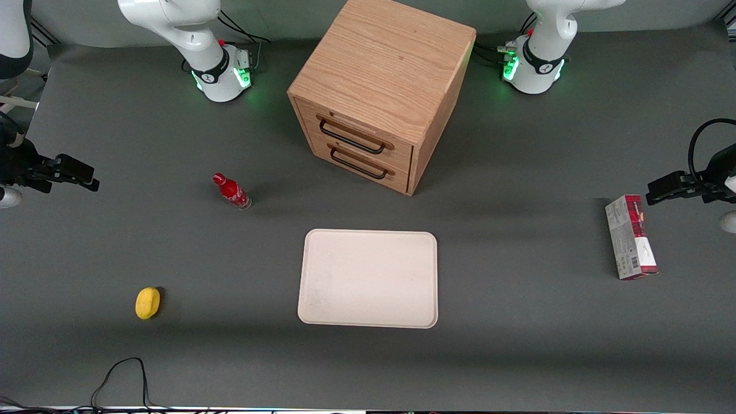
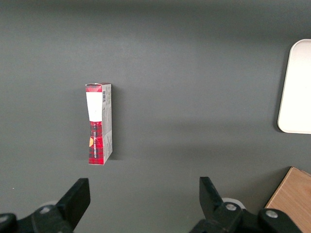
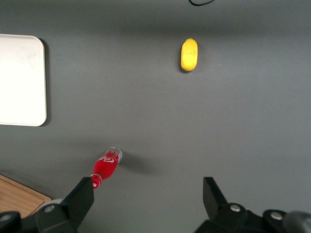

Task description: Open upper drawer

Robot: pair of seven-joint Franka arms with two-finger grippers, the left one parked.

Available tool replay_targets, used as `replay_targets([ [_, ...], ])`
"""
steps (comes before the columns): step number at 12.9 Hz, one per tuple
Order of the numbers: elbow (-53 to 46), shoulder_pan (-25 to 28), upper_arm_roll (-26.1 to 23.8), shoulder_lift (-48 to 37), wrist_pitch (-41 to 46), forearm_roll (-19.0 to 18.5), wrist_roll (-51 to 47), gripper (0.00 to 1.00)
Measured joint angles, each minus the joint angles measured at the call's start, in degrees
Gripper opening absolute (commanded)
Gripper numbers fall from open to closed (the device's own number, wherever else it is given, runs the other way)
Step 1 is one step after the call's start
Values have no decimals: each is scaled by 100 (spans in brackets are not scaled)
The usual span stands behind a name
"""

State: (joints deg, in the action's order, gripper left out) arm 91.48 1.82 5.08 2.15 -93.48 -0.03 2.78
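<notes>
While the light oak upper drawer (image 1: 352,133) with its thin black wire handle sits shut, the black 2-finger gripper (image 1: 75,171) hangs open above the working arm's edge of the grey counter (image 1: 517,322).

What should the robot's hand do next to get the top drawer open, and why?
Probably swing the gripper toward the upper drawer and line its open fingers up with the black handle. The drawer looks shut, and the gripper hangs far off at the working arm's end of the table, holding nothing. The red bottle stands between them, so it should pass above it.
</notes>
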Motion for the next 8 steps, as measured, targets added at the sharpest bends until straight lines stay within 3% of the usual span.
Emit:
replay_targets([
  [5, -10, 17, -20, 0, 26, 0, 0, 100],
  [8, -141, 398, -54, 9, 88, 0, -1, 100],
])
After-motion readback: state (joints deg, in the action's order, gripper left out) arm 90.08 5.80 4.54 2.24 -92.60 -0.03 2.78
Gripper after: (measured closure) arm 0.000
